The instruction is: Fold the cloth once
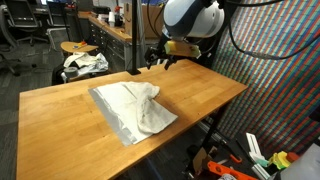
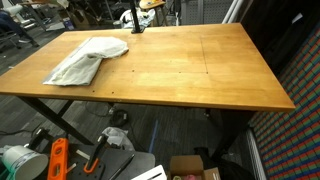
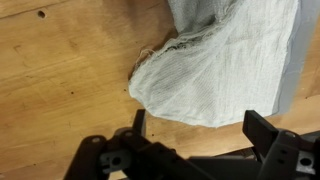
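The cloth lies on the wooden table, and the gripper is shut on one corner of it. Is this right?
Not quite. The cloth does lie on the wooden table, but the gripper is open and holds nothing. The wrist view shows its fingers spread wide apart.

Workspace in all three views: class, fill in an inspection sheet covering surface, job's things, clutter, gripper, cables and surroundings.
Surface: wooden table, carrying only the cloth.
Job's things: cloth, rumpled, lying near one end of the table.
Clutter: nothing seen on the table; orange tool on a dark surface beside it, box on the floor beneath.
Gripper: gripper open, fingers apart, holding nothing.
Cables: black ones running from the robot arm.
Surroundings: stool piled with rags, patterned wall.
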Motion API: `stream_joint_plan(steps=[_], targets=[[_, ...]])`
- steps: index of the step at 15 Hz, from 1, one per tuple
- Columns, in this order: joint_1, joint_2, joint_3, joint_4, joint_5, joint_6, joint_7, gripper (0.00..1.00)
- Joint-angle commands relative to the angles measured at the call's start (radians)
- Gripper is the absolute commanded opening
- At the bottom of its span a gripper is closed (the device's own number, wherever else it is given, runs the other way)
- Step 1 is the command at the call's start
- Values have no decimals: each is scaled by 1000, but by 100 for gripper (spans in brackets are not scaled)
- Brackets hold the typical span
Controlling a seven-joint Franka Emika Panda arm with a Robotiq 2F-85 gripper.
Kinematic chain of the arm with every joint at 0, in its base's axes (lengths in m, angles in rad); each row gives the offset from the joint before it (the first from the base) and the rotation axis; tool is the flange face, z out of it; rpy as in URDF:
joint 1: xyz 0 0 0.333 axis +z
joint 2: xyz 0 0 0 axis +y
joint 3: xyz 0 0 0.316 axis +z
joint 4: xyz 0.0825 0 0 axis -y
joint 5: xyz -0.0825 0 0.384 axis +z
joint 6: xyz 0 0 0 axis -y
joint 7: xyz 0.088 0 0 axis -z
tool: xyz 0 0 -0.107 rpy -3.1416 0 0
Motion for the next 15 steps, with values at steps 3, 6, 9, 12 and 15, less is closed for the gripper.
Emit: stream_joint_plan(steps=[3,6,9,12,15], targets=[[3,55,-18,110,21,-95,-53,100],[1,88,-20,150,32,-130,-74,100],[-2,119,-21,182,38,-153,-88,100],[-8,151,-22,213,40,-170,-97,100],[-15,174,-24,235,46,-182,-107,100]])
